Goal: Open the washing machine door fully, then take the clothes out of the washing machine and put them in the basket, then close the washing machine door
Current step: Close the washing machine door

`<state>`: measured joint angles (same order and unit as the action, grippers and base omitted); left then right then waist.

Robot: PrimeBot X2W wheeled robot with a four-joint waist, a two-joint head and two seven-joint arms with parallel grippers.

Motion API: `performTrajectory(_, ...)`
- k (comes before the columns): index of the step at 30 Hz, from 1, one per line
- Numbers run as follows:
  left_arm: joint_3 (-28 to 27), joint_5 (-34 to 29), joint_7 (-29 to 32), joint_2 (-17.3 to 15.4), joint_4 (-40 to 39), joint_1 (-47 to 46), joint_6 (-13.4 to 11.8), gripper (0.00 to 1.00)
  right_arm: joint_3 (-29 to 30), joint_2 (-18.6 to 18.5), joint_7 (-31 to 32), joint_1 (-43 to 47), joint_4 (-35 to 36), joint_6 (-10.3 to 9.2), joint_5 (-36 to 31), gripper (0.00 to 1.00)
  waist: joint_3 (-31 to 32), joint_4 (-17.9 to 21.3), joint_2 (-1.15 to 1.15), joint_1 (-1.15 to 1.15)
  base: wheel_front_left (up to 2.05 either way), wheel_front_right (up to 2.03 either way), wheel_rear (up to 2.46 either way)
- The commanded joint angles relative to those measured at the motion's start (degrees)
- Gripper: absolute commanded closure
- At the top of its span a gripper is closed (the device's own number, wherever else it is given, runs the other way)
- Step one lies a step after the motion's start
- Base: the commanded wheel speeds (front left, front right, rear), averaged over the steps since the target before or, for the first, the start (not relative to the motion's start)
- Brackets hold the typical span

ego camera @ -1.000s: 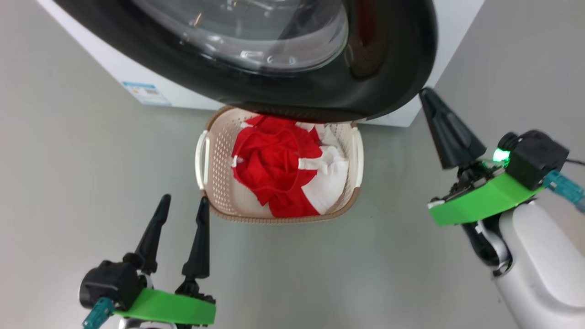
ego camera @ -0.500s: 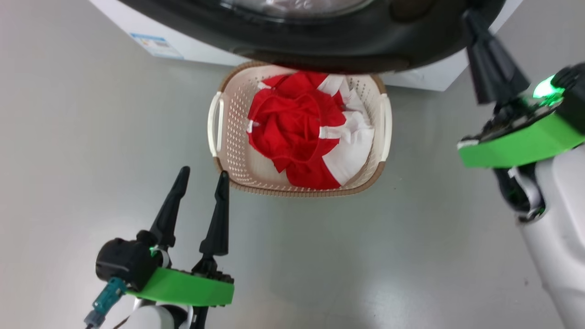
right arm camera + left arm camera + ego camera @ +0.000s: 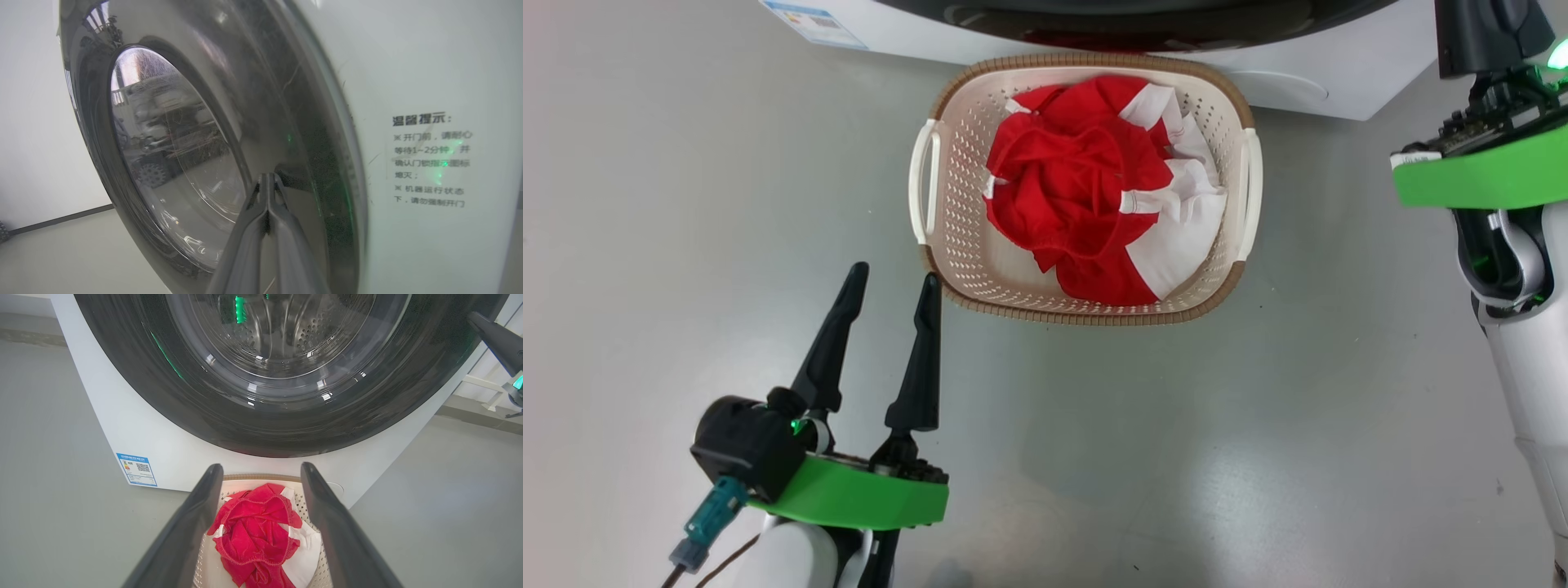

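clothes [image 3: 1086, 188] lie in the basket [image 3: 956, 237] on the floor just before the washer [image 3: 1339, 73], so we judge unloading done. our right tool [image 3: 267, 176], closed and empty, meets the door [image 3: 302, 122] rim, likely to push it shut. our left tool [image 3: 893, 276] hangs open, idle.

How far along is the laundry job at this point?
Done: the clothes lie in the basket. In hand: the right gripper, shut, has its tips at the washing machine door, which sits close against the washing machine. Left: latching, which I cannot confirm. The left gripper is open, empty.

Head downward — wrists near door [image 3: 261, 433]
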<state>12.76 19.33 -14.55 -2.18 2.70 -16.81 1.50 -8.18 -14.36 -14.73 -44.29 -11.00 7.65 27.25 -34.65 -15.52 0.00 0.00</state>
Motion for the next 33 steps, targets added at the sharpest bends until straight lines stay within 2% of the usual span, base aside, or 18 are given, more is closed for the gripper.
performTrajectory(1, -1.6, 0.1, -0.4, -0.7, -1.5, -0.6, -0.3, 0.0, 0.4, 0.5, -0.3, -1.7, 1.1, -0.16, 0.0, 1.0, -0.4, 0.0, 0.0, 0.0, 0.0, 0.0, 0.0)
performTrajectory(6, -1.2, 0.2, -0.4, -0.7, -1.4, -0.9, -0.5, 0.0, -0.2, 0.8, -0.3, -2.2, 1.2, -0.16, -0.4, 1.0, -0.2, 0.1, 0.0, 0.0, 0.0, 0.0, 0.0)
performTrajectory(14, -1.8, 0.1, -0.4, -0.7, -0.6, -0.2, -0.4, 0.0, -4.0, 0.7, -0.3, 2.5, 0.4, -0.16, -0.4, 1.0, 2.4, 0.9, 0.0, 0.0, 0.0, 0.0, 0.0)
performTrajectory(15, -2.0, 0.0, -0.4, -0.7, -0.5, 0.0, -0.4, 0.0, -4.3, 0.7, -0.3, 3.4, 0.2, -0.16, -0.3, 0.94, 2.8, 1.0, 0.0, 0.0, 0.0, 0.0, 0.0)
performTrajectory(18, -2.8, -0.3, -0.4, -0.7, 0.1, 0.6, -0.1, 0.0, -5.7, 0.8, -0.3, 6.4, -0.3, -0.16, -0.4, 0.62, 4.3, 1.6, 0.0, 0.0, 0.0, 0.0, 0.0)
performTrajectory(19, -3.1, -0.4, -0.4, -0.7, 0.3, 0.9, 0.0, 0.0, -6.2, 0.8, -0.3, 7.3, -0.4, -0.16, -0.5, 0.34, 4.8, 1.9, 0.0, 0.0, 0.0, 0.0, 0.0)
performTrajectory(20, -3.4, -0.5, -0.4, -0.7, 0.5, 1.2, 0.1, 0.0, -6.6, 0.9, -0.3, 8.3, -0.6, -0.16, -0.4, 0.0, 5.4, 2.1, 0.0, 0.0, 0.0, 0.0, 0.0)
performTrajectory(33, -7.5, -3.6, -0.4, -0.7, 3.7, 4.9, 2.0, 0.0, -5.6, 2.5, -0.3, 21.1, -1.2, -0.16, -0.4, 0.0, 12.0, 5.9, 0.0, 0.0, 0.0, 0.0, 0.0)
